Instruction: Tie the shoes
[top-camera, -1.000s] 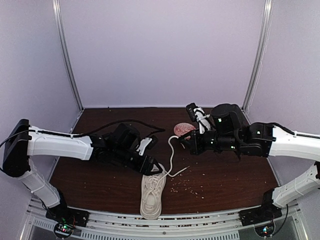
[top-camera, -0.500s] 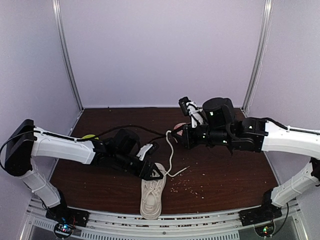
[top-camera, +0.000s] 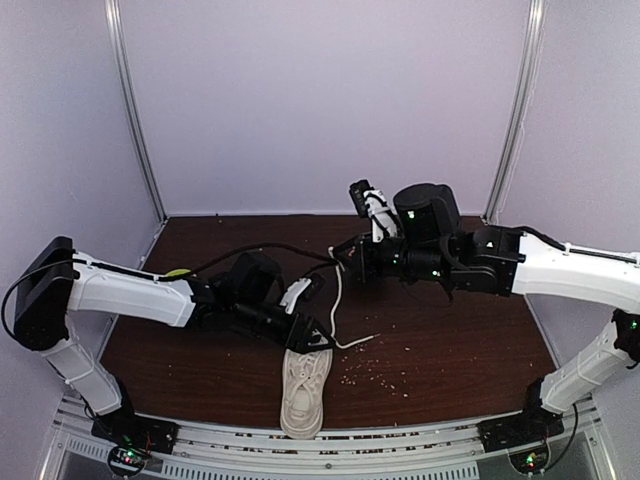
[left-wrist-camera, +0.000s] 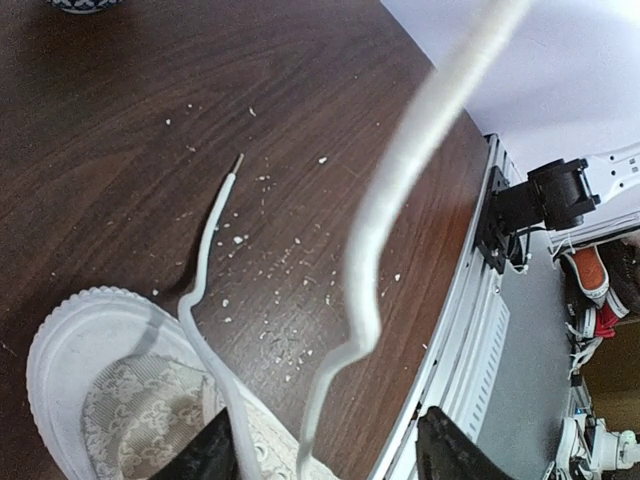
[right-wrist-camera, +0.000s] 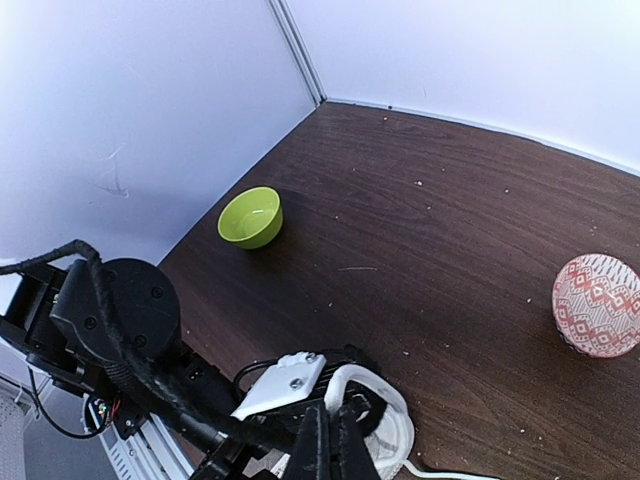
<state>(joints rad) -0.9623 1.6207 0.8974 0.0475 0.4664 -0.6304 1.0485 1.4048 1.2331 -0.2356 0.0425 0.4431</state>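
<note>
Pinching a long white lace (top-camera: 339, 300), the closed right pincer (top-camera: 340, 261) hangs mid-frame above a cream canvas sneaker (top-camera: 303, 395) at lower centre of the brown counter (top-camera: 450, 350); the left pincer (top-camera: 315, 342) stands wide over its laces.

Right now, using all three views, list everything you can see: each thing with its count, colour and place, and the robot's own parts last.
table: one, dark brown, under everything.
shoe: one, cream, near edge, about centre.
lace: one, white; one end held up off the table, the other lying on it right of the shoe.
green bowl: one, lime green, left side, beyond the left arm.
patterned bowl: one, red and white, on bare table away from the shoe.
crumbs: many, pale, scattered right of the shoe.
left gripper: one, black, open, over the shoe's far end.
right gripper: one, black, shut on the lace, raised above mid-table.
</note>
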